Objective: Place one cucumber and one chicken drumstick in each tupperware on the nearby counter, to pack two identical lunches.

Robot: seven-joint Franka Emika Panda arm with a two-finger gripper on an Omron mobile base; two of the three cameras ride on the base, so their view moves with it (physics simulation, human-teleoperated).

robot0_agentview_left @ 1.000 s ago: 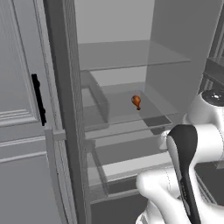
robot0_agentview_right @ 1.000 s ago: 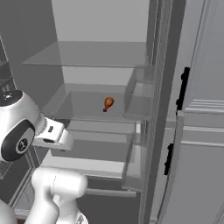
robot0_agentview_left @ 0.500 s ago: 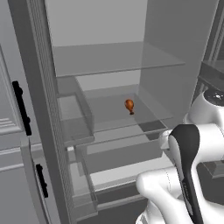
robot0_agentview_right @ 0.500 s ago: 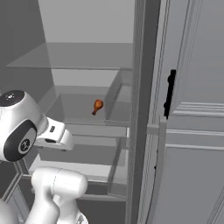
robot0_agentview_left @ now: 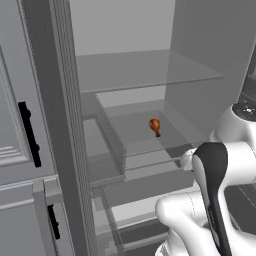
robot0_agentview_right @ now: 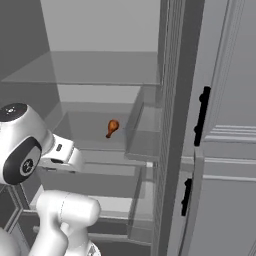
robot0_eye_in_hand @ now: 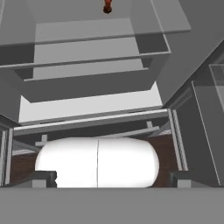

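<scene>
A small orange-brown chicken drumstick (robot0_agentview_left: 155,126) lies alone on a glass shelf (robot0_agentview_left: 145,131) in the middle of the open fridge; it also appears as the drumstick (robot0_agentview_right: 112,128) and, far off at the top edge, the drumstick (robot0_eye_in_hand: 107,6). My gripper (robot0_eye_in_hand: 111,177) is open wide with nothing between its fingers, held low and well in front of the fridge, pointing at its lower drawers. The cucumber, the tupperware and the counter are out of view.
Fridge doors with black handles (robot0_agentview_left: 29,134) (robot0_agentview_right: 201,116) stand open on both sides, with door bins (robot0_agentview_right: 145,135) close to the shelf. An upper glass shelf (robot0_agentview_left: 140,70) overhangs the drumstick. Grey drawers (robot0_eye_in_hand: 87,65) stick out below it.
Both base views have shifted sideways and closer, so the base has moved a little before the fridge. The drumstick rests in the same spot on its shelf. The gripper has stayed open.
</scene>
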